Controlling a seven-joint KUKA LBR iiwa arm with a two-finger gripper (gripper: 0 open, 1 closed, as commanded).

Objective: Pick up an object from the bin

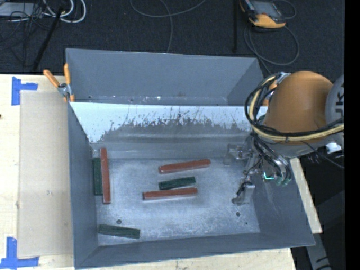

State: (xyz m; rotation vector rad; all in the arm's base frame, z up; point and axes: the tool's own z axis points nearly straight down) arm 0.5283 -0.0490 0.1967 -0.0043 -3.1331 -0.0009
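Note:
My gripper (237, 174) hangs low over the right side of the bin floor, open, with nothing between its fingers. One fingertip (239, 198) points toward the front, the other (232, 151) toward the back wall. To its left lie three short bars, roughly parallel. A red-brown bar (184, 166) is the nearest, its right end a little way from the fingers. Below it lies a shorter dark green bar (177, 183), then a second red-brown bar (170, 193). The gripper touches none of them.
Against the left wall a red-brown bar (104, 175) and a dark green bar (97, 176) lie side by side, lengthwise. Another dark green bar (119, 232) rests near the front left corner. The arm's orange cover and cables stand above the bin's right rim.

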